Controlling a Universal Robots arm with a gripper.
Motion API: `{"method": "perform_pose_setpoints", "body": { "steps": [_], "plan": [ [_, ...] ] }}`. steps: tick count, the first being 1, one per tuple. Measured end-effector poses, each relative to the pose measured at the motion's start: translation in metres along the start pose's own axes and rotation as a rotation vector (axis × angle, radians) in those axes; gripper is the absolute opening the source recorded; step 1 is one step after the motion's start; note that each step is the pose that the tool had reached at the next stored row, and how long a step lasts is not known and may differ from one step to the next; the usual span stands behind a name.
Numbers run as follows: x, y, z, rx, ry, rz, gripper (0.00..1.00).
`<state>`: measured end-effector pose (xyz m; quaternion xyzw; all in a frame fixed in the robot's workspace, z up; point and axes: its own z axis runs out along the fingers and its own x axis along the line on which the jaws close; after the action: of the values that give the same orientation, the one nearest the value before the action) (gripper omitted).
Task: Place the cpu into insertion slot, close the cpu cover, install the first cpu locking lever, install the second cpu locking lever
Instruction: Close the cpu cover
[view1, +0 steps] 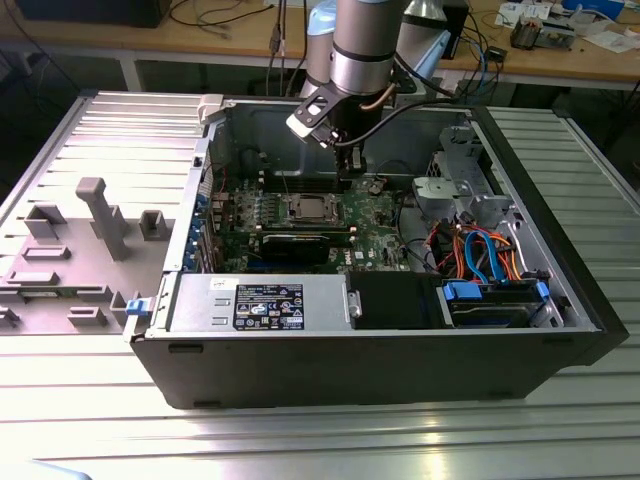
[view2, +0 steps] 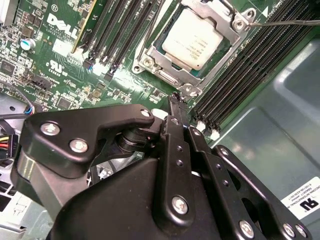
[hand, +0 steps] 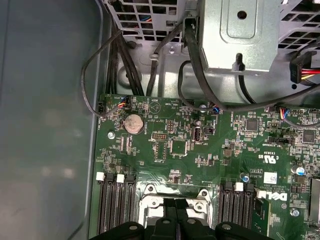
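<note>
I see my gripper (hand: 175, 202) at the cover (hand: 149, 199), 3 memory slots (hand: 118, 205) each side, a coin cell (hand: 133, 123) further off.

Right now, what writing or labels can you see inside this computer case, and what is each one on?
White logo lettering on the green circuit board: a brand name, not read out.
Large white sticker on the grey power supply box: print too small to read.
White corner label on the case floor: small print, cut off at the picture's edge.
Small board sticker in the first wrist view: too small to read.
</note>
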<state>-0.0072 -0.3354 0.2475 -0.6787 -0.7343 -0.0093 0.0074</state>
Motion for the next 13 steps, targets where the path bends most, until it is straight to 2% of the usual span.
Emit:
{"method": "perform_pose_setpoints", "body": {
  "steps": [10,13],
  "plan": [
    [0.0005,-0.0071,0.0009,0.0001,-0.0001,0.000,0.11],
    [0.0006,-0.0073,0.0009,0.0000,0.0000,0.000,0.11]
  ]
}}
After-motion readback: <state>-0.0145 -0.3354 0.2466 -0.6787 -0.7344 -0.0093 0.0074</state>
